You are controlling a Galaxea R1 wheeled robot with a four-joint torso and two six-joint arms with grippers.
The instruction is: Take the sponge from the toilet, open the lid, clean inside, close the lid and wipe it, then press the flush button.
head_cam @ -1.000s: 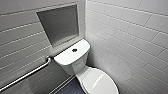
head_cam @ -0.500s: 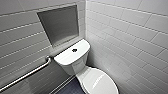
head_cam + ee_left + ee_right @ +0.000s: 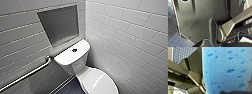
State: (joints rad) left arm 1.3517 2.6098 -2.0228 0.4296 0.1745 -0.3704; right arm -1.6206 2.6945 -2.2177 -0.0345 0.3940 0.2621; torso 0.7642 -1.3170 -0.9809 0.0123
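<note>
The white toilet [image 3: 75, 61] stands in the corner of the tiled room, seen from above in the head view. Its oval lid [image 3: 98, 81] lies shut over the bowl. On the flat tank cover [image 3: 71, 53] sits a round dark flush button [image 3: 74, 50]. The bright blue sponge [image 3: 226, 69], pitted with darker pores, hangs very close in front of the right wrist camera, and my right gripper is shut on it. In the left wrist view my own dark body panel [image 3: 196, 21] and a jointed bar [image 3: 233, 25] stand above blue floor tiles.
A metal grab bar [image 3: 27, 73] runs along the left wall beside the tank. A grey recessed niche [image 3: 60, 23] is set in the wall above the tank. White tiled walls close in on both sides. Dark blue floor tiles [image 3: 71, 88] show left of the bowl.
</note>
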